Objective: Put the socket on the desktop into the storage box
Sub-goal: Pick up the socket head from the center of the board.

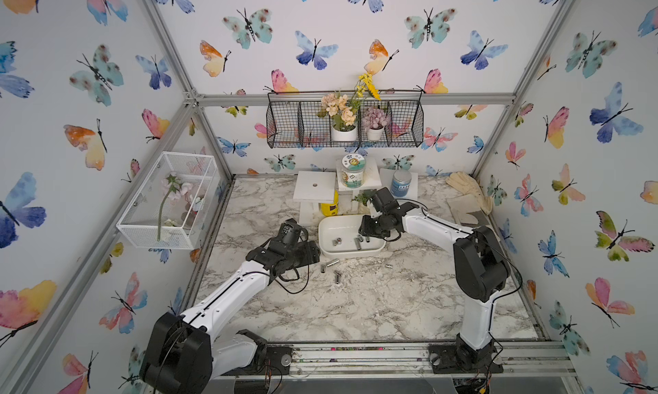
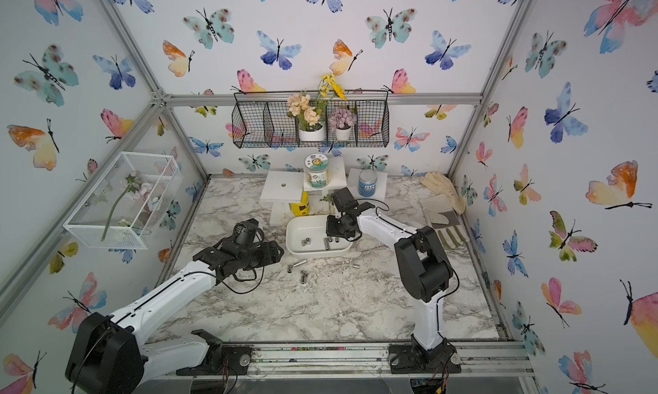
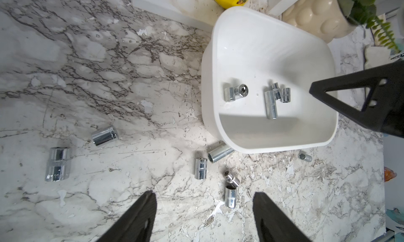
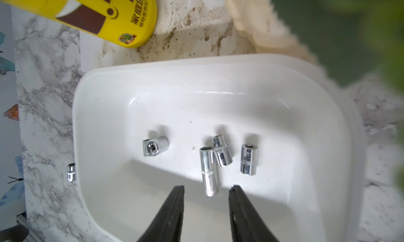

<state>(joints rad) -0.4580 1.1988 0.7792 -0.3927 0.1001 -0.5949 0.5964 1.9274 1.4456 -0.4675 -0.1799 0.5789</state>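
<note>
The white storage box [image 1: 322,232] [image 2: 290,233] [image 3: 209,55] [image 4: 76,112] stands on the marble desktop [image 1: 356,303] and holds several chrome sockets, among them a long one [image 4: 208,172] [image 3: 271,105]. My right gripper [image 4: 206,187] [image 1: 366,228] hangs open over the box, and the long socket lies on the floor just beyond its tips, untouched. Several more sockets lie on the desktop in front of the box [image 1: 333,263] [image 3: 200,168] [image 3: 105,136] [image 3: 57,164]. My left gripper [image 3: 203,194] [image 1: 306,255] hovers open above them, a small socket [image 3: 230,196] lying near one finger.
A yellow bottle [image 1: 329,205] [image 4: 98,13], white stands [image 1: 315,191] and a cream plant pot [image 3: 317,13] crowd the box's far side. Gloves [image 1: 466,196] lie at the back right. A white mesh cage [image 1: 167,200] and a black wire basket [image 1: 345,125] hang on the walls.
</note>
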